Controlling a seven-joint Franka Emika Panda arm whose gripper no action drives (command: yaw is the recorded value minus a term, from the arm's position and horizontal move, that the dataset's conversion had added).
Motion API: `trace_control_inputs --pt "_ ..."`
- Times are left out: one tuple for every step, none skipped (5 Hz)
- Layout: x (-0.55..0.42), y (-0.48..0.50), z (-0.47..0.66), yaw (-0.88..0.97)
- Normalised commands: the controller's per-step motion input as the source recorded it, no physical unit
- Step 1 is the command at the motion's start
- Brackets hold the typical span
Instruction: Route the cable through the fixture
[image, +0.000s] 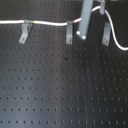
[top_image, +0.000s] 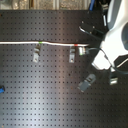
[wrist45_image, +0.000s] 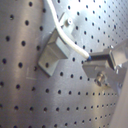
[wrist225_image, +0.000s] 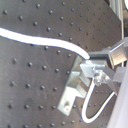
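The white cable (image: 47, 23) runs in from the first exterior view's left. It passes over the left clip (image: 24, 34), where its green band (image: 29, 22) sits, then over the middle clip (image: 69, 34). Its red band (image: 75, 21) lies just past the middle clip. My gripper (image: 82, 29) is shut on the cable between the middle clip and the right clip (image: 106, 34). Beyond the gripper, the cable's free end (image: 117, 42) curves down to the right. In both wrist views the cable (wrist45_image: 65, 35) (wrist225_image: 45, 42) meets the gripper (wrist45_image: 92, 59) (wrist225_image: 92, 60) beside a clip (wrist45_image: 52, 52) (wrist225_image: 74, 90).
Everything sits on a black perforated board (image: 60, 90). In the second exterior view the white arm (top_image: 114, 37) hides the area on the right. Two grey metal pieces (top_image: 87, 82) (top_image: 114, 79) show below it. A small blue object (top_image: 1, 90) lies at the second exterior view's left edge.
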Motion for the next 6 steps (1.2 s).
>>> trace_control_inputs --pt "0.042 0.048 0.34 -0.03" --pt "0.237 -0.124 0.68 -0.21" --pt "0.044 -0.018 0.60 -0.09" --pt "-0.140 0.088 0.05 0.01" --pt "-0.118 0.087 -0.21 0.04" --pt "0.025 0.133 -0.42 0.07"
